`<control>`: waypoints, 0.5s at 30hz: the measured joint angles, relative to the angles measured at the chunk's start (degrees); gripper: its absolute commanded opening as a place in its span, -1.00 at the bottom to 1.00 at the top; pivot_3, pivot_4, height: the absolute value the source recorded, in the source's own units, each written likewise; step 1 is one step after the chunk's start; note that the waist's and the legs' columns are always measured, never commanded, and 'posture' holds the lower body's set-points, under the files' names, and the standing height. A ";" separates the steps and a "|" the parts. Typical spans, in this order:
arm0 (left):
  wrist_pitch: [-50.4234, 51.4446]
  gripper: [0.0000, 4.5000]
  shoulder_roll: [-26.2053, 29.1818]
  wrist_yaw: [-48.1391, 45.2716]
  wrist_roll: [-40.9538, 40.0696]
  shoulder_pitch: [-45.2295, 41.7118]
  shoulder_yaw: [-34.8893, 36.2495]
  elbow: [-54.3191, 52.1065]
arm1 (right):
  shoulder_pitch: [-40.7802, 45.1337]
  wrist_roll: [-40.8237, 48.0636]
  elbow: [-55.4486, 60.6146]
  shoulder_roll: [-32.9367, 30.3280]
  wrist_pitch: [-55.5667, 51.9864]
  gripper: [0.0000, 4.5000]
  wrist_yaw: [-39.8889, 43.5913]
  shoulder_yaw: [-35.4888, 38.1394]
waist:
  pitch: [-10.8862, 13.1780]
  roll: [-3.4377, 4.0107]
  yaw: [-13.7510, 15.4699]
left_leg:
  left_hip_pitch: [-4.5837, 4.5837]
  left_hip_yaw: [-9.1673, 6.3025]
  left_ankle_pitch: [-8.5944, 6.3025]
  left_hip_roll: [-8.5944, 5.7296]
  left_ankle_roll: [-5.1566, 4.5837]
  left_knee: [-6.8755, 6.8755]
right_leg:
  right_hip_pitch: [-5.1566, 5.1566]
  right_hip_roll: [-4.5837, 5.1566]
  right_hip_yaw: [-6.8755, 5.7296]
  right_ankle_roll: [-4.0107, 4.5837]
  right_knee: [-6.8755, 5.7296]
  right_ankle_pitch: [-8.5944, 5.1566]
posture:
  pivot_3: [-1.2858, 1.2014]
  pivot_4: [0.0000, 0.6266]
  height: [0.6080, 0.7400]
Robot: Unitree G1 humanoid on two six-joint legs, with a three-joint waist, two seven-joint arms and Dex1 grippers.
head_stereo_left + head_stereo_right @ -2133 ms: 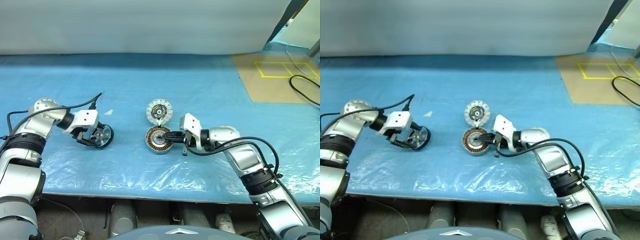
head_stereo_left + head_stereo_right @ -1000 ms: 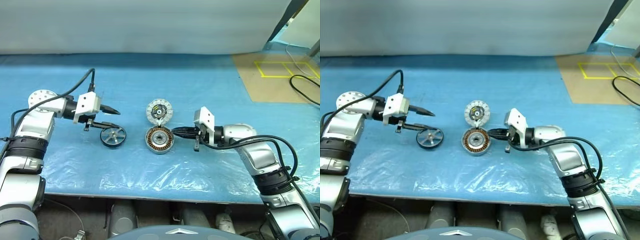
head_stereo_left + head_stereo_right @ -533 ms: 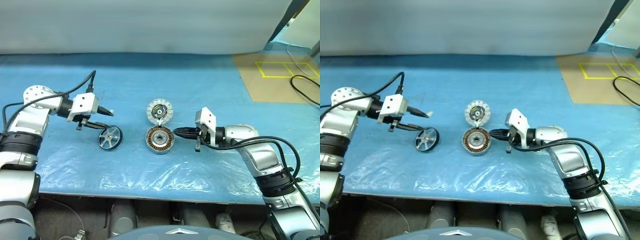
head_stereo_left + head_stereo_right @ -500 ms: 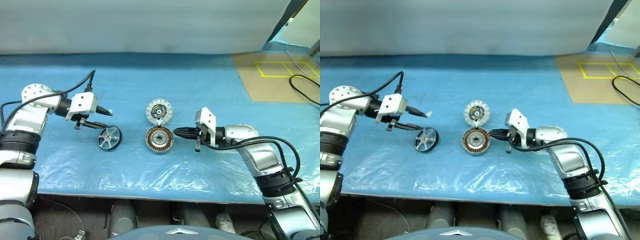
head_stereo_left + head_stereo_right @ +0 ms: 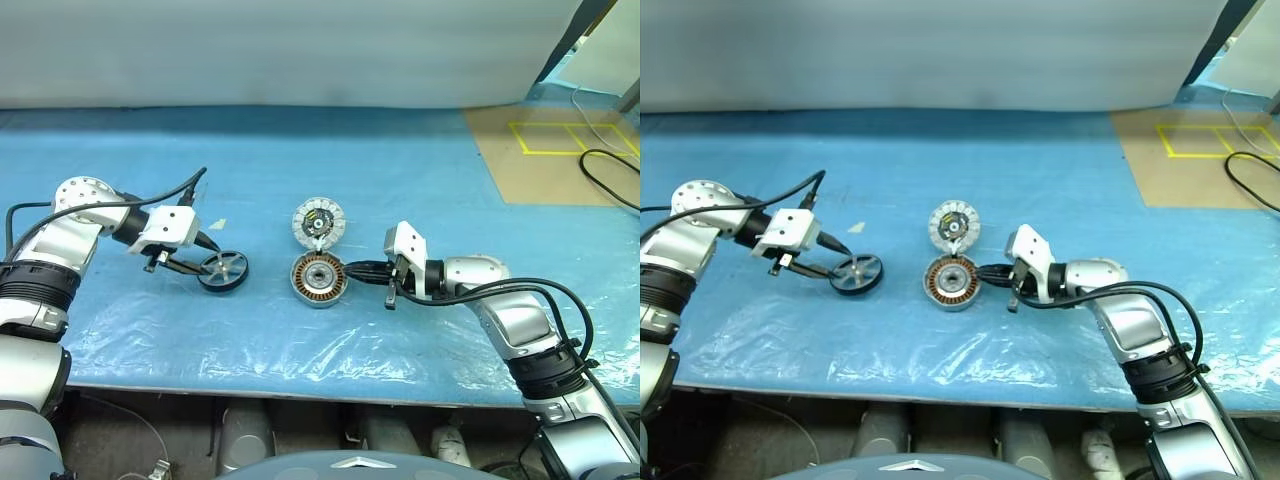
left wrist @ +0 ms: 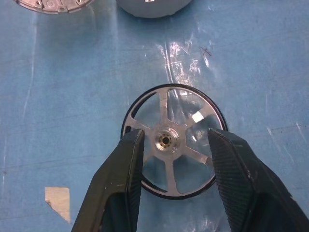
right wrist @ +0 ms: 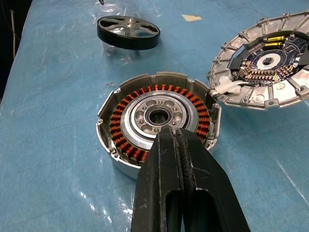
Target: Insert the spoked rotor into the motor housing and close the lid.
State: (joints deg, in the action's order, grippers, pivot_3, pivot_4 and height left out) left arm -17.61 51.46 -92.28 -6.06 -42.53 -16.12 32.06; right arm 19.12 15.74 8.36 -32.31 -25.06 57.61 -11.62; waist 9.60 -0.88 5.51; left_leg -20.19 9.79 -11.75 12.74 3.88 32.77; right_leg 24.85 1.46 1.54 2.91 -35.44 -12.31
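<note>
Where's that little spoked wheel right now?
In the head views the spoked rotor lies on the blue sheet, on the robot's left, apart from the motor housing. The left gripper hovers over it with open jaws.

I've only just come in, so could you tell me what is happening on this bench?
The robot is assembling a small motor on the blue sheet. Its left claw stands open astride the spoked rotor, which lies flat, not lifted. Its right claw is shut, tips at the rim of the motor housing, whose copper windings are exposed. The lid lies open just behind the housing. The rotor is not yet in.
</note>
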 measured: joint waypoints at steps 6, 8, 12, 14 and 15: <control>-2.66 -0.04 -2.88 0.19 3.70 -0.11 -0.14 4.23 | 0.04 -0.08 0.02 -0.28 -0.01 -1.00 0.00 -0.28 | 0.00 0.00 0.02 | -0.03 0.00 0.00 0.00 0.00 0.01 | 0.00 0.00 0.00 -0.01 0.00 0.01 | 0.03 -0.52 1.00; -2.88 -0.04 -3.24 0.05 4.13 -0.12 -0.14 4.26 | 0.09 -0.08 0.02 -0.28 -0.01 -1.00 0.01 -0.36 | 0.00 0.00 0.04 | -0.02 0.00 0.00 0.00 0.00 0.00 | 0.00 0.00 -0.01 -0.01 0.00 0.01 | 0.03 -0.52 1.00; -3.82 -0.04 -3.30 0.30 5.48 -0.50 -0.14 5.20 | 0.09 -0.32 0.02 -0.64 -0.01 -1.00 -0.08 -0.37 | 0.00 0.00 -0.02 | 0.00 0.00 0.00 0.00 0.00 0.00 | 0.00 0.00 0.00 -0.01 -0.01 0.01 | 0.03 -0.52 1.00; -3.98 -0.04 -3.44 0.45 6.17 -0.50 -0.14 5.96 | 0.08 -0.39 0.02 -0.64 -0.01 -1.00 -0.22 -0.41 | 0.00 0.00 0.00 | -0.01 0.00 0.00 0.00 0.00 0.01 | 0.00 0.00 0.00 -0.01 -0.01 0.01 | 0.03 -0.52 1.00; -4.27 -0.04 -3.48 0.59 6.40 -0.50 -0.14 6.36 | 0.08 -0.39 0.02 -0.64 -0.01 -1.00 -0.25 -0.43 | 0.00 0.00 0.01 | -0.01 0.00 0.00 0.00 0.00 0.01 | 0.00 0.00 0.00 -0.01 -0.01 0.01 | 0.03 -0.52 1.00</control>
State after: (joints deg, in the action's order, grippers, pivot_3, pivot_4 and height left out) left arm -21.89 47.98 -91.69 0.35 -43.03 -16.26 38.42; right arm 19.20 15.35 8.38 -32.95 -25.07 57.37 -12.05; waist 9.60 -0.88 5.52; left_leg -20.21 9.78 -11.75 12.73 3.88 32.78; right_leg 24.85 1.46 1.54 2.90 -35.45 -12.31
